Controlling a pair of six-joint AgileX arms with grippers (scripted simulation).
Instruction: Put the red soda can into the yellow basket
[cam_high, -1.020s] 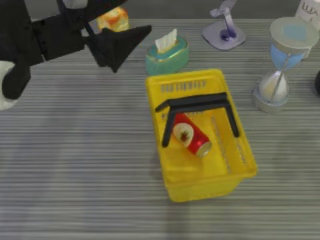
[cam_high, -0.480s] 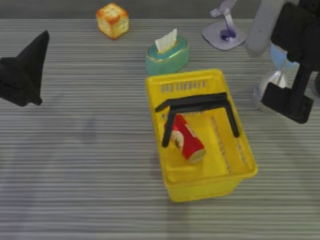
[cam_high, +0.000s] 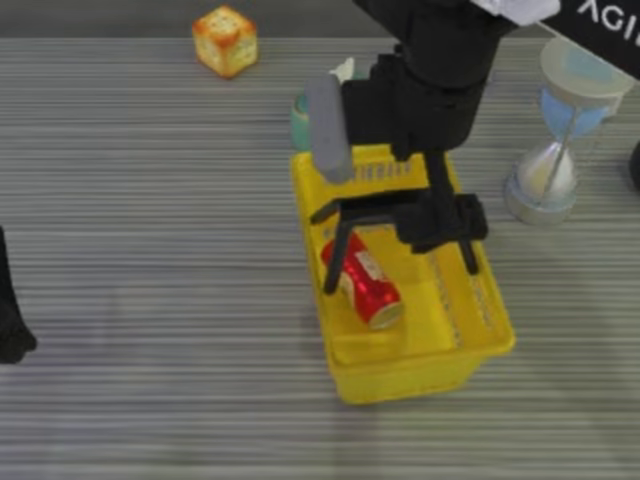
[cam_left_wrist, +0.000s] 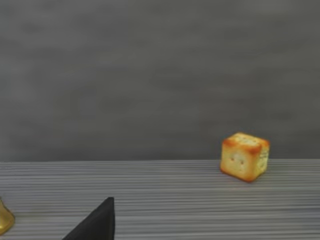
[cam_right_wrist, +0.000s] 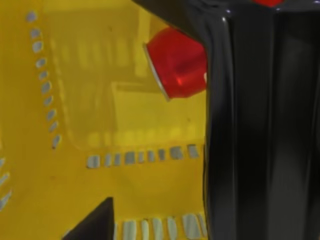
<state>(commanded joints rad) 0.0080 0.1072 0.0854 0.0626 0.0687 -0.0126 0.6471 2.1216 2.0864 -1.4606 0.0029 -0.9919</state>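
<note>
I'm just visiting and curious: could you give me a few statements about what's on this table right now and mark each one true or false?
1. The can lies on its side inside the basket. True.
2. The right gripper is over the basket. True.
3. The orange cube sits inside the basket. False: it stands on the table, near the far edge, apart from the basket.
4. The left gripper is holding the can. False: it is at the table's left edge, far from the can.
5. The hourglass stands to the right of the basket. True.
</note>
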